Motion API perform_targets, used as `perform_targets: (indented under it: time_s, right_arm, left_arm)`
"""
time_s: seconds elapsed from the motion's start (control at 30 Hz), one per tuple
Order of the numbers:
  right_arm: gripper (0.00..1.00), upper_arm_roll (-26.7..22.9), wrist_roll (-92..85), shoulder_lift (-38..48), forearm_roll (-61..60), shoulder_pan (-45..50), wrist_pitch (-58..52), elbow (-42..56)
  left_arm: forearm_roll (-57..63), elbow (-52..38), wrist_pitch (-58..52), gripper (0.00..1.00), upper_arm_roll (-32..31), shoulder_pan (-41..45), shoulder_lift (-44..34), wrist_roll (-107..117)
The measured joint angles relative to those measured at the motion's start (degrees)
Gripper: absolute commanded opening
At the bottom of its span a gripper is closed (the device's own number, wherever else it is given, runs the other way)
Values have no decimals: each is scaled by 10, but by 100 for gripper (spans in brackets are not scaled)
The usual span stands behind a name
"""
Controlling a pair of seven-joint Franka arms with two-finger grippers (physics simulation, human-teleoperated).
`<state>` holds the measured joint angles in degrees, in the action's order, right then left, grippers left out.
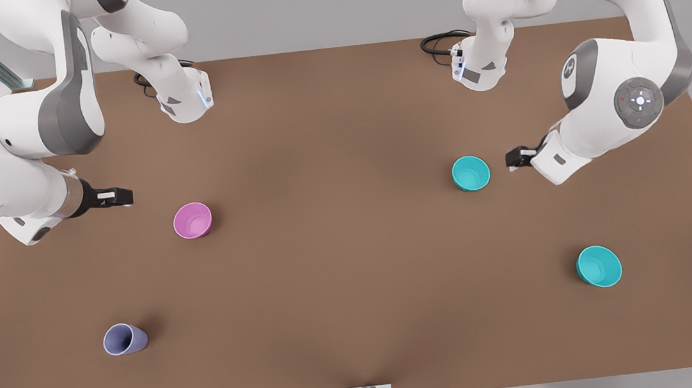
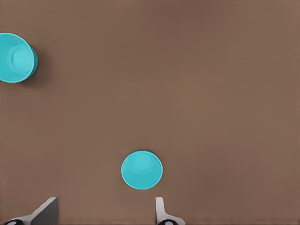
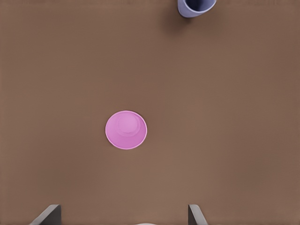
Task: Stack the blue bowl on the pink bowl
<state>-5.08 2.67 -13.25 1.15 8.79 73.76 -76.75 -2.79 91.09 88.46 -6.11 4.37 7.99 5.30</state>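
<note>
A teal blue bowl (image 1: 471, 173) (image 2: 142, 169) stands upright on the brown table toward the front view's right. My left gripper (image 1: 519, 158) (image 2: 103, 209) hovers just beside it, toward the front view's right, open and holding nothing. Toward the front view's left, the pink bowl (image 1: 192, 220) (image 3: 126, 130) stands upright. My right gripper (image 1: 118, 196) (image 3: 123, 214) hangs to its left and slightly farther back, open and empty, well apart from the bowl.
A second teal bowl (image 1: 598, 266) (image 2: 16, 57) sits nearer the front edge on the front view's right. A lavender cup (image 1: 124, 339) (image 3: 196, 7) stands front left. The table's (image 1: 329, 157) middle is bare brown surface.
</note>
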Motion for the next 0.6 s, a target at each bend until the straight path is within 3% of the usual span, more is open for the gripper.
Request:
perform_targets:
  time_s: [0.17, 0.33, 0.6]
  right_arm:
    - [100, 3, 2, -39, 3, 3, 6, -2]
    - [100, 4, 3, -108, -18, 11, 109, -111]
    - [100, 2, -1, -87, -44, -24, 256, -254]
  left_arm:
    - [1, 0, -8, 100, 0, 0, 3, 3]
    - [1, 1, -12, 100, 0, -1, 6, 4]
    - [1, 1, -18, 100, 1, -2, 6, 7]
